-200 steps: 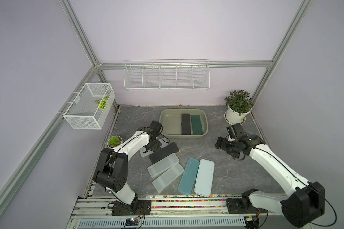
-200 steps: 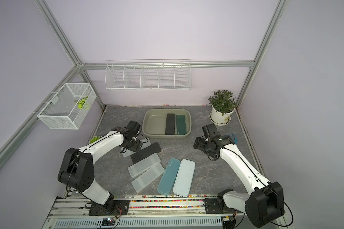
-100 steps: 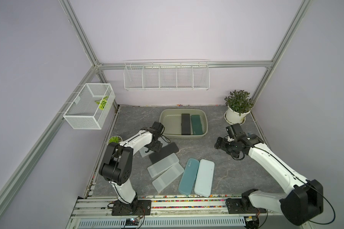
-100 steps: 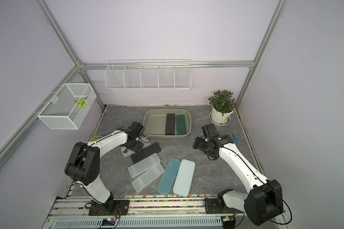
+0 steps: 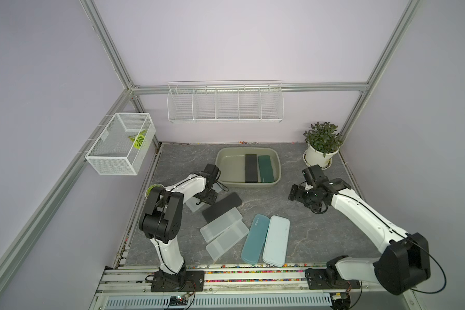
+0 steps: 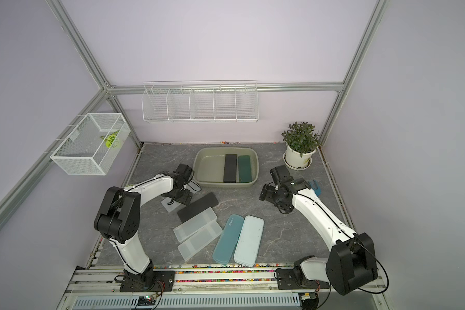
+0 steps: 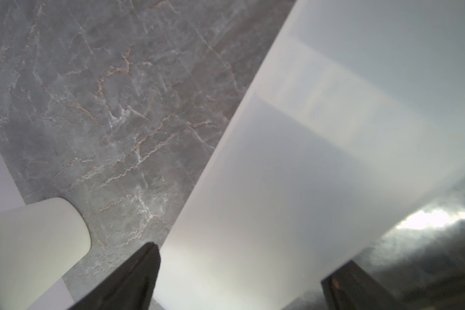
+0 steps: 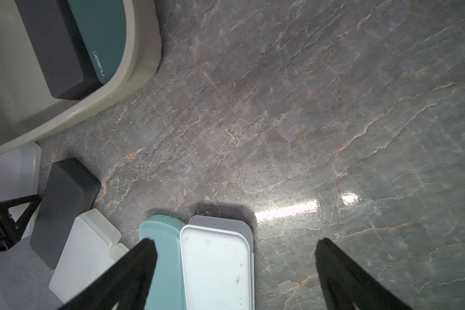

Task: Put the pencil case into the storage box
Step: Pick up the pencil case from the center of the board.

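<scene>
1. Beside the near-left corner of the box, a frosted case lies flat on the table.
2. Left claw: wide open over this case, one finger along each long edge; contact cannot be determined.
3. Box contents: black case and green case, side by side toward the right wall.
4. Table, nearer the robot: second black case, two more frosted cases, teal case, pale case.
5. Right claw: open, empty, above the table right of the box.
</scene>
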Controlling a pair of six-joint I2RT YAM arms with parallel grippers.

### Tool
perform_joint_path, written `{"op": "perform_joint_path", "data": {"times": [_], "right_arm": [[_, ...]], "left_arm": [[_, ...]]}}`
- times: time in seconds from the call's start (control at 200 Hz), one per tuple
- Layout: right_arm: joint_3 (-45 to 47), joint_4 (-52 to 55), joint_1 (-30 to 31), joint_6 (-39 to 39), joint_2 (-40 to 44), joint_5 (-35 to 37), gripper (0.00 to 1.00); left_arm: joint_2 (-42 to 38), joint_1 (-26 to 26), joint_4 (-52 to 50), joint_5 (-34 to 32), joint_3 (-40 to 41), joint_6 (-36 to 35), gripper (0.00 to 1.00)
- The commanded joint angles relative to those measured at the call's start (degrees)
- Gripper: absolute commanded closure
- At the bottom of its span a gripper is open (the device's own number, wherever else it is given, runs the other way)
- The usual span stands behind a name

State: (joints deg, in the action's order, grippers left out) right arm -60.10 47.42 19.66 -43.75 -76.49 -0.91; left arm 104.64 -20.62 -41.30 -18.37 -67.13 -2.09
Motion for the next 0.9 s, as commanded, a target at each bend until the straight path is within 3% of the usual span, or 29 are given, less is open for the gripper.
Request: {"op": "perform_joint_path", "data": {"times": [0.0,0.26,0.42,0.605,0.8,0.895], "right_arm": [[-1.9,1.1,0.4,0.9,-1.3,0.6,0.03],[-4.4,1.6,0.4,1.6,-3.8,0.2,0.03],[-5.2,1.5,0.4,1.7,-5.0,-0.1,0.03],[-5.0,1.1,0.4,1.8,-5.0,-0.1,0.04],[-5.6,1.1,0.4,2.4,-4.0,-0.4,0.03],[-5.9,1.1,0.3,2.9,-3.6,-0.3,0.03]], "left_arm": [[1.3,2.3,1.5,4.4,-1.7,-1.5,0.04],[4.8,6.3,-0.9,13.7,-4.6,-1.5,0.05],[6.2,6.3,-2.2,15.2,-5.3,-0.8,0.18],[5.2,6.3,-4.0,11.4,-5.1,1.4,0.31],[0.1,5.8,-11.8,4.8,-10.3,6.2,0.34],[-3.3,3.3,-15.8,4.9,-15.5,9.1,0.35]]}}
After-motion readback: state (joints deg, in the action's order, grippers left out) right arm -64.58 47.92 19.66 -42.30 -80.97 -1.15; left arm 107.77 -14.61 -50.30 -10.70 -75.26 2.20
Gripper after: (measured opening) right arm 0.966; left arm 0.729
